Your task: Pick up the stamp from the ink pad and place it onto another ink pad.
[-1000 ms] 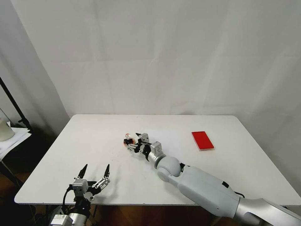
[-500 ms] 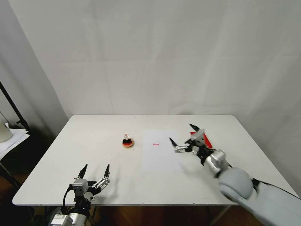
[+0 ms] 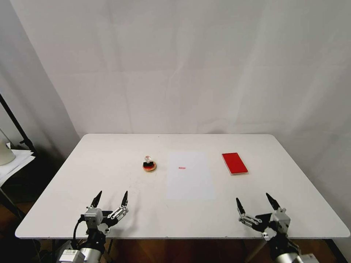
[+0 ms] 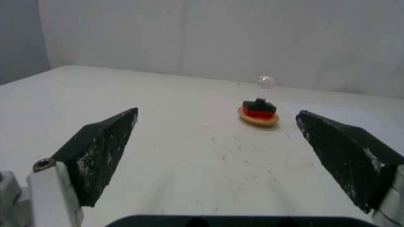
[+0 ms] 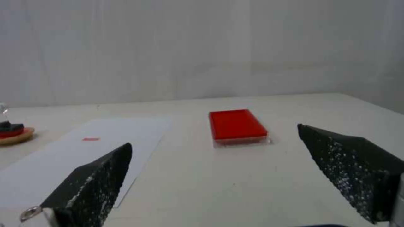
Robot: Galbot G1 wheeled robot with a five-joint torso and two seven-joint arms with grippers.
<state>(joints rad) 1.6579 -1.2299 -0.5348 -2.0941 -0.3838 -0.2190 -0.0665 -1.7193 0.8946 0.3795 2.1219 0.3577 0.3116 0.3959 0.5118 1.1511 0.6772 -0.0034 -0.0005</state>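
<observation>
The stamp (image 3: 147,161), a black base with a clear round knob, stands upright on the small round orange ink pad (image 3: 149,167) left of the table's middle. It also appears in the left wrist view as stamp (image 4: 260,105) on round pad (image 4: 258,119). The red rectangular ink pad (image 3: 234,163) lies bare at the right, and the right wrist view looks straight at this red pad (image 5: 237,124). My left gripper (image 3: 112,195) hovers open at the front left edge. My right gripper (image 3: 253,199) hovers open at the front right edge. Both are far from the stamp and hold nothing.
A white paper sheet (image 3: 190,175) with a small red stamped mark (image 3: 181,168) lies between the two pads. The white table (image 3: 91,153) ends just in front of both grippers. A black stand and stacked papers sit off the table's left side.
My right arm has drawn back from the round pad, across the paper, to the front right edge. The stamp stays behind on the round pad. The left arm has not moved.
</observation>
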